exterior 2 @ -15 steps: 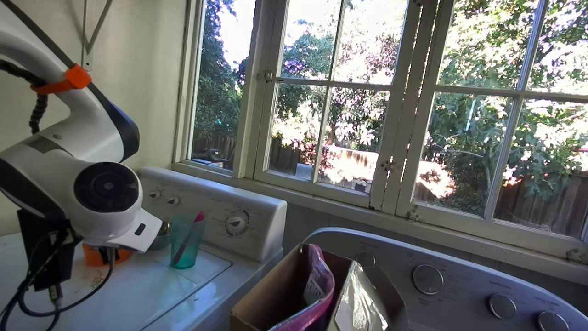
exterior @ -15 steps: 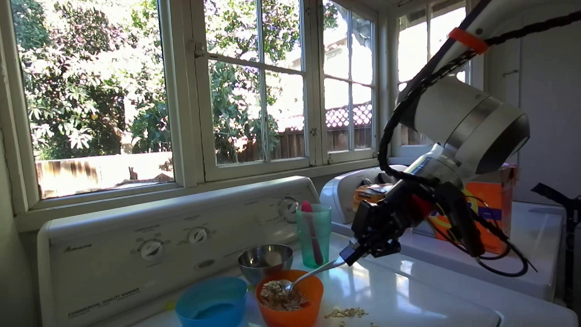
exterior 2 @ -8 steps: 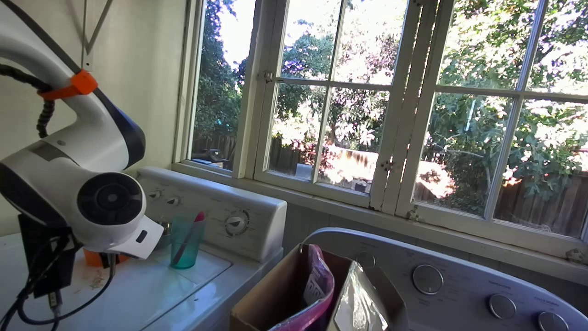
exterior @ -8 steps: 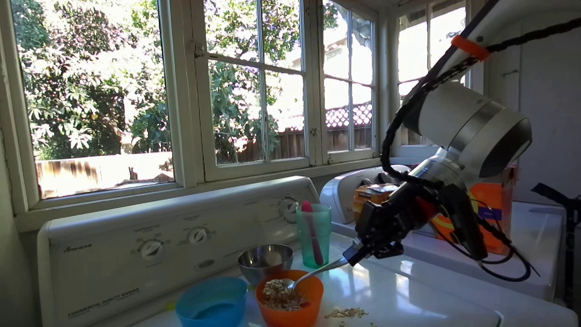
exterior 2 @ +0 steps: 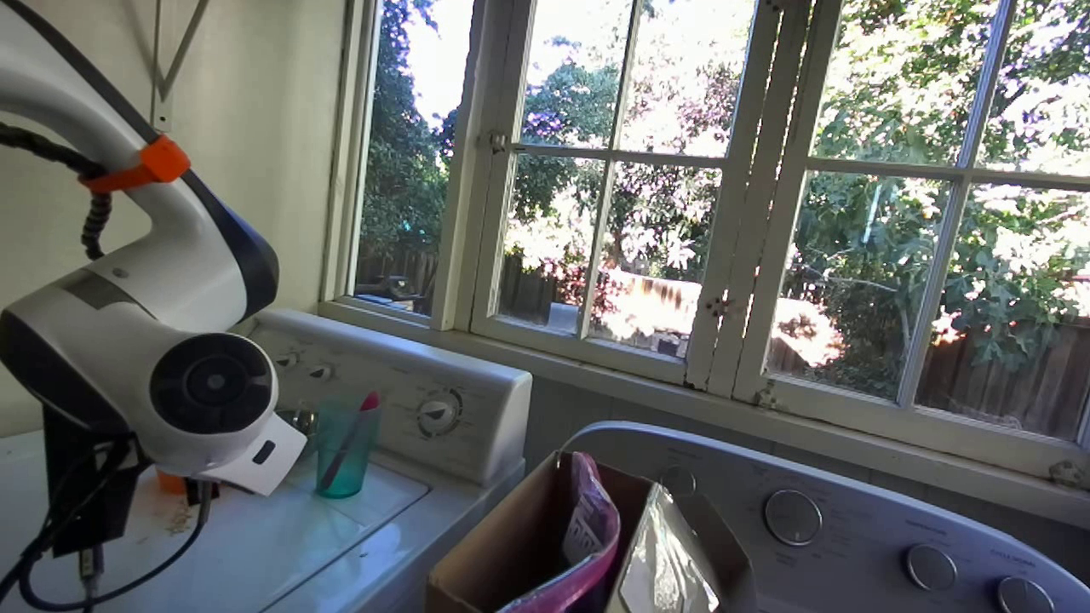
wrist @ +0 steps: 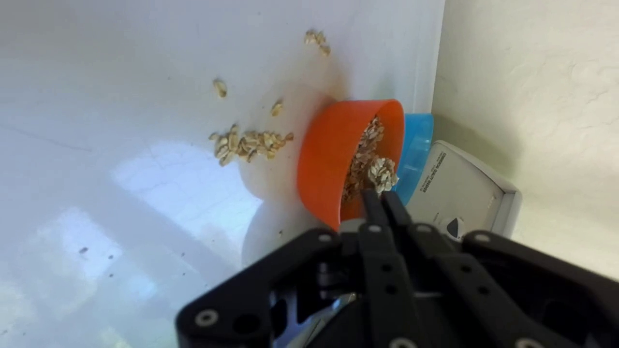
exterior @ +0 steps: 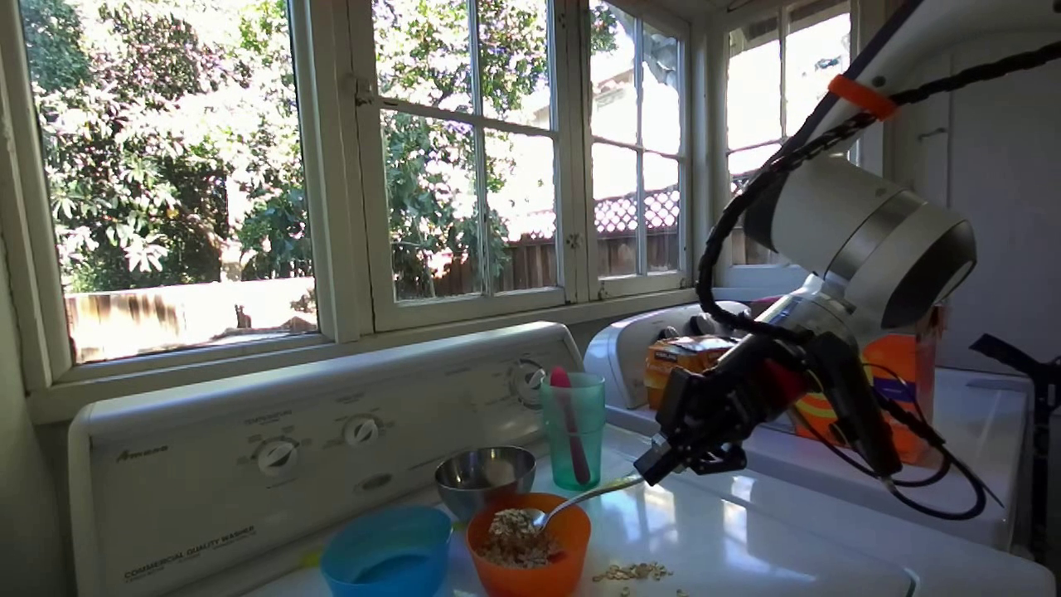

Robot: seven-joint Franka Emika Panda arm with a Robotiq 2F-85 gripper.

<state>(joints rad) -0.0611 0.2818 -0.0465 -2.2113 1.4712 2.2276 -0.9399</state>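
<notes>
We record 1 Robotiq gripper (exterior: 652, 464), closed on the handle end of 1 metal spoon (exterior: 601, 490); the spoon slopes down from it, its tip heaped with rolled oats (exterior: 510, 524) at the mouth of 1 orange plastic bowl (exterior: 539, 580). We cannot tell whether the heap is clear of the oats beneath. On the washer top (exterior: 746, 539) we count: 1 blue plastic bowl (exterior: 385, 580), just beside the orange, nearer the edge along the wall (wrist: 541, 72); 1 stainless-steel bowl (exterior: 471, 502) and 1 green tumbler (exterior: 592, 423) holding 1 pink utensil (exterior: 560, 380), both toward the edge below the control panel (exterior: 323, 471); 1 scatter of loose oats (exterior: 634, 571), on the orange bowl's side away from the wall. We note 3 hazards: the narrow handle could twist in the grip under the off-centre load and tip the heap; a jerk or steep tilt would shed flakes onto the washer top; the spoon snagging the rim could drag the orange bowl into the blue.
</notes>
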